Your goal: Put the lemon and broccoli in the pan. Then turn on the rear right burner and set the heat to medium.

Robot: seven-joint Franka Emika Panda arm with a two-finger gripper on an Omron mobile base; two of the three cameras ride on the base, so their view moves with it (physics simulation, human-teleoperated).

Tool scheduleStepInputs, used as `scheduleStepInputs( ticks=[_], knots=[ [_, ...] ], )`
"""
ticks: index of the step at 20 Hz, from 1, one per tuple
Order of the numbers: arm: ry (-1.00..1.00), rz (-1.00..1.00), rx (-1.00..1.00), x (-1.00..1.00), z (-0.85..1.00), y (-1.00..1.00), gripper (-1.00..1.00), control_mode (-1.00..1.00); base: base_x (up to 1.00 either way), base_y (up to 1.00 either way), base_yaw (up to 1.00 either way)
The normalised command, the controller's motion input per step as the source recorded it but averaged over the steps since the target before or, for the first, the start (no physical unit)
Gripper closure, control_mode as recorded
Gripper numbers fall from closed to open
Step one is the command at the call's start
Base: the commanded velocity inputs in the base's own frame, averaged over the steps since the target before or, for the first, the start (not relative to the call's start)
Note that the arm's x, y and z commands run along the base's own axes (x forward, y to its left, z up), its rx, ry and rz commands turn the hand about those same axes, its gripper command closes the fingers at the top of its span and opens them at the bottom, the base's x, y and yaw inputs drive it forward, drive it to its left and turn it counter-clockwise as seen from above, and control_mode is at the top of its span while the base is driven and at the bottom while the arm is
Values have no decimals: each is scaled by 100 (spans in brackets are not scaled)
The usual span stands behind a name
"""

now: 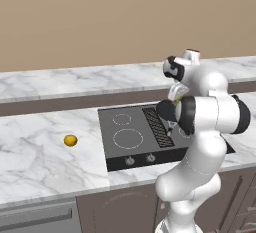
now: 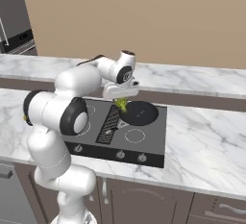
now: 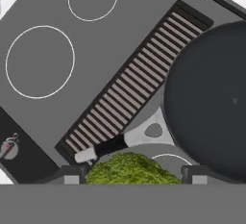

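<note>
My gripper is shut on the broccoli, a bumpy green floret held between the two fingertips above the cooktop. The pan, round and black, sits on a right-hand burner just to the right of the gripper; in the hand view the pan takes up the right side and its short dark handle points toward the floret. The broccoli hangs beside the pan's rim, not over its middle. The lemon lies alone on the marble counter left of the stove. My gripper is partly hidden by the arm.
The dark cooktop has white burner rings on the left and a slatted vent strip down its middle. Knobs line its front edge. A raised marble ledge runs behind the counter.
</note>
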Motion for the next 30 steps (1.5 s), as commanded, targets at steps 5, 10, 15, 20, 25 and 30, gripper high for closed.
scheduleStepInputs(
  ticks=[5, 10, 15, 20, 25, 30],
  knots=[
    [-12, -1, 0, 34, -40, -15, 100, -100, 0, 0, 0],
    [-9, 0, -2, 59, -16, -8, 100, -100, 0, 0, 0],
    [-3, -1, -2, 37, -1, -6, 100, -100, 0, 0, 0],
    [0, -7, -1, 13, 0, -17, 100, -100, 0, 0, 0],
    [0, -26, -4, 12, 0, -25, 100, -100, 0, 0, 0],
    [0, -27, -7, 28, -13, -7, 100, -100, 0, 0, 0]
  ],
)
